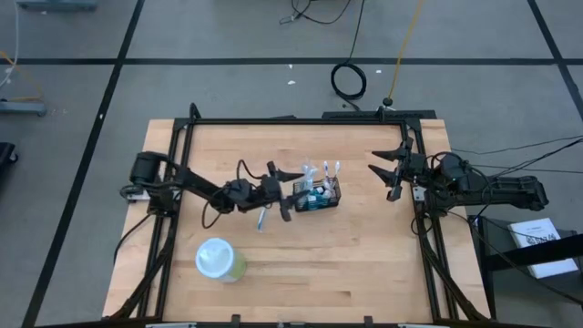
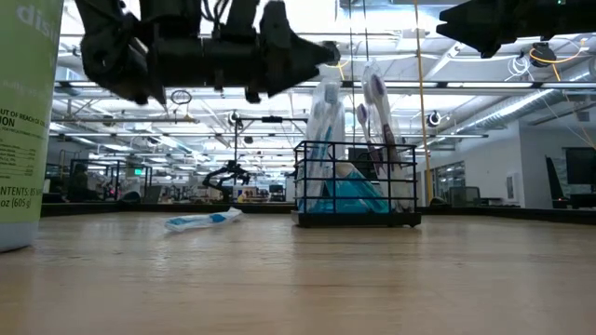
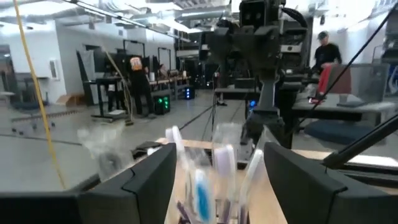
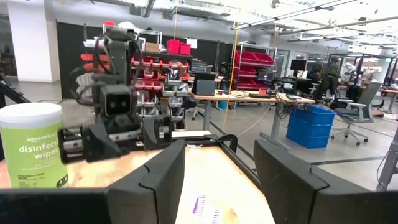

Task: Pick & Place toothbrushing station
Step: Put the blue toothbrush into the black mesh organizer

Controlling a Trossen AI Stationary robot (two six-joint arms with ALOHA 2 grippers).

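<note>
Two arms: both raised above a wooden table (image 1: 364, 264), facing each other across its middle.
Caddy: the black wire-mesh toothbrushing station (image 1: 318, 195) stands upright near the table's centre, toothbrushes and a blue tube inside.
Left gripper (image 1: 293, 199): fingers spread, hovering just beside the caddy.
Right gripper (image 1: 384, 173): fingers spread, well apart from the caddy.
Loose item: apparently a toothbrush (image 2: 201, 220), lying flat beneath the left arm.
Wipes canister (image 1: 219, 260): upright nearer the front edge.
</note>
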